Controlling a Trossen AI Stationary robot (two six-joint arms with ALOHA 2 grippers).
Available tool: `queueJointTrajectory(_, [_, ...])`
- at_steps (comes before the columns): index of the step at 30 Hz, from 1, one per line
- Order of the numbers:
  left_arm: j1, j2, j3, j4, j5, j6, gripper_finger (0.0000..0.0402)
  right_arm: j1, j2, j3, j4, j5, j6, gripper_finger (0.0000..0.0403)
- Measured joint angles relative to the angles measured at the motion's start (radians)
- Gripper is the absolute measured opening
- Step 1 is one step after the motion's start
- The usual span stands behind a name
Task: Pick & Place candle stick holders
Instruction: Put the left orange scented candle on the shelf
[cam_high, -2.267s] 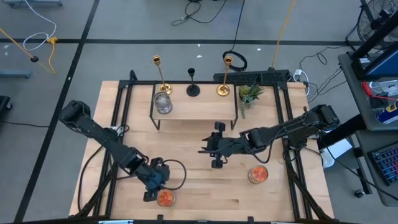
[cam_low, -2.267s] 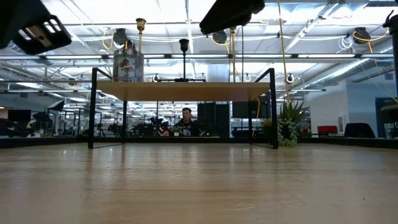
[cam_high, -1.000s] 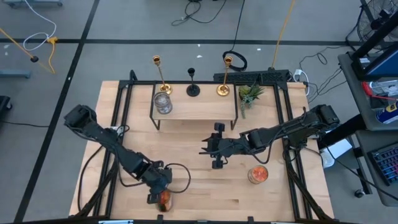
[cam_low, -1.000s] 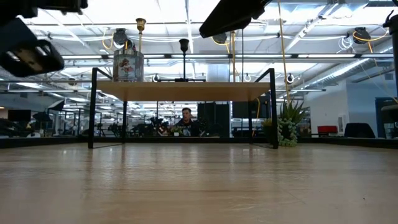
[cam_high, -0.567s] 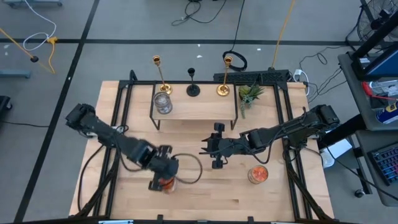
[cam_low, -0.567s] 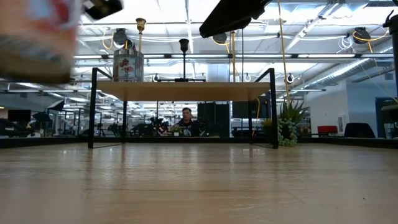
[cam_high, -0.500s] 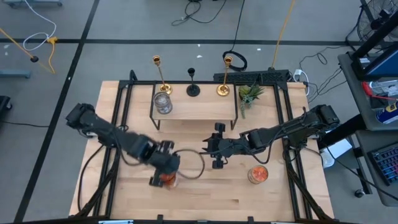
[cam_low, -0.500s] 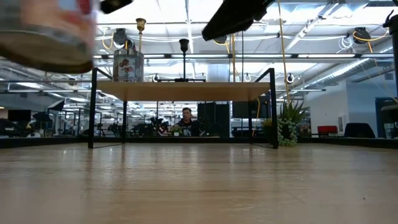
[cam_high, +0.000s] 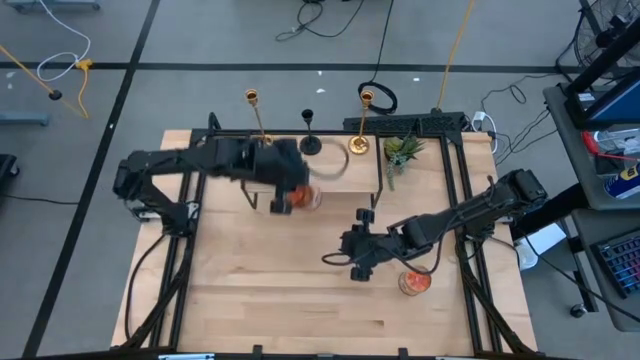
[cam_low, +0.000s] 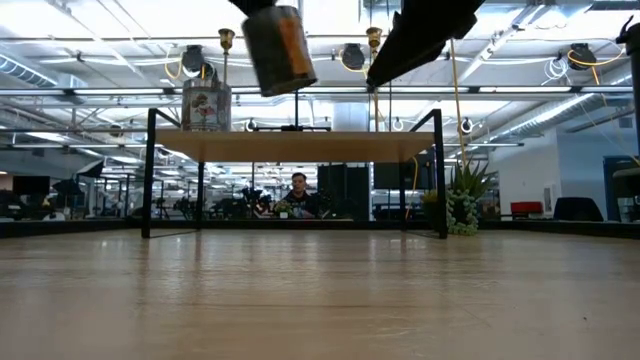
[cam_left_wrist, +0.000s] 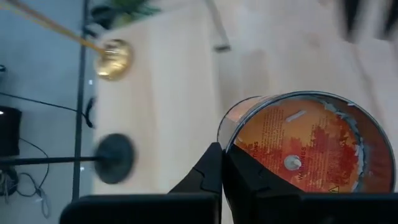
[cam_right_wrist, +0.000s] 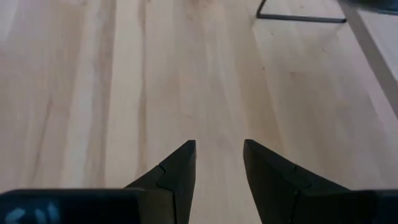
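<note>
Left claw (cam_high: 290, 197) gripping orange jar candle (cam_left_wrist: 298, 149) by its rim, hanging above raised shelf (cam_high: 340, 176). Gold candlesticks (cam_high: 358, 145) and black one (cam_high: 311, 145) standing along shelf's rear edge. Right claw (cam_right_wrist: 217, 165) hovering part-open, empty, over worktop (cam_high: 300, 300).

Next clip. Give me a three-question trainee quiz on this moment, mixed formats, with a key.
1. True or false: the left gripper holds a glass jar candle.
2. Multiple choice: the right gripper is A) shut on a gold candlestick, B) open over bare tabletop, C) shut on the potted plant.
3. Fill in: the black candlestick stands on the raised ____.

Key: 1 true; 2 B; 3 shelf.
</note>
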Motion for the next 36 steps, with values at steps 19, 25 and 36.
queueJointTrajectory(19, [0.320, 0.118, 0.004, 0.078, 0.102, 0.064, 0.0015, 0.012, 0.000, 0.000, 0.023, 0.002, 0.081, 0.0130])
queueJointTrajectory(25, [0.322, 0.121, 0.004, 0.083, 0.101, 0.070, 0.0023, 0.012, 0.000, 0.000, 0.025, 0.002, 0.081, 0.0130])
queueJointTrajectory(36, [0.321, 0.121, 0.004, 0.139, 0.101, 0.103, 0.0025, 0.012, 0.000, 0.000, 0.025, 0.000, 0.081, 0.0130])
